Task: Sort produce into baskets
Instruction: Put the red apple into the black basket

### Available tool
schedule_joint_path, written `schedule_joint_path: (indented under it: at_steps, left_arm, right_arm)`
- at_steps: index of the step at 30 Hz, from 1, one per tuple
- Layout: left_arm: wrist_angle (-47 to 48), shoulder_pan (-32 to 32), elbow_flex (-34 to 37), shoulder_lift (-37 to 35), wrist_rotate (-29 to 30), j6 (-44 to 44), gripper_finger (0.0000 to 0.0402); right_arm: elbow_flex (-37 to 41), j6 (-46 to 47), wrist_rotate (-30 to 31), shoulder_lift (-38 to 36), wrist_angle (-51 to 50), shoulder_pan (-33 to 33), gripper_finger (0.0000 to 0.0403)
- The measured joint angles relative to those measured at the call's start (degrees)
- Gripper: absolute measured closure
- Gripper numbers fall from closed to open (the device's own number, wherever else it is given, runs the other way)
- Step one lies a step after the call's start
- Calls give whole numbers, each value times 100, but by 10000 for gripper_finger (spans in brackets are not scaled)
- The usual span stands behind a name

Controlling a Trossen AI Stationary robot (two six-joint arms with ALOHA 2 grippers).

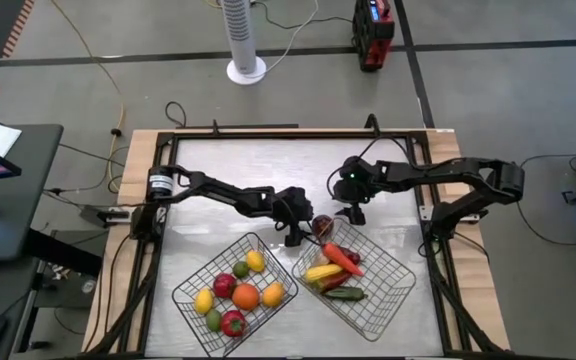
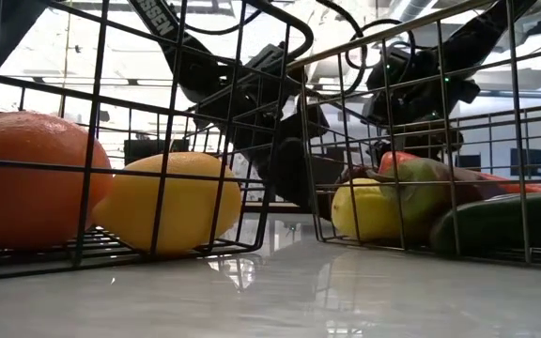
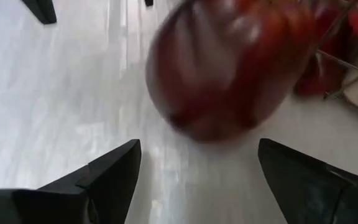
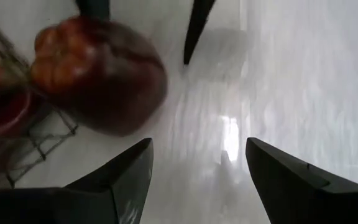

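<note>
A dark red apple [image 1: 322,224] lies on the white counter [image 1: 228,170], just beside the far corner of the right basket [image 1: 393,285]. The left pincer [image 1: 296,232] sits close beside it with fingers spread wide — the apple [image 3: 229,62] lies just ahead of the gap, not gripped. The right pincer [image 1: 353,212] hovers near on the apple's other side, fingers also apart and empty. The left basket [image 1: 190,285] holds round fruit — an orange [image 1: 245,296] and lemons.
</note>
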State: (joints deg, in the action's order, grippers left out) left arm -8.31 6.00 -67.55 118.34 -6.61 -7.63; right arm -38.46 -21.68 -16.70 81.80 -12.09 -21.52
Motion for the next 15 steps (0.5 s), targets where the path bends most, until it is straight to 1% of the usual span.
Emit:
schedule_joint_path:
  at_steps: [4,11,15]
  left_arm:
    - [-302,0,-7,-8,-1,11,88]
    - [-343,0,-8,-9,-22,5,88]
    - [-566,0,-7,-9,-24,49,88]
  right_arm:
    - [0,199,14,-10,13,-32,117]
    - [0,320,3,0,-27,-24,117]
    - [0,320,3,2,-22,-26,117]
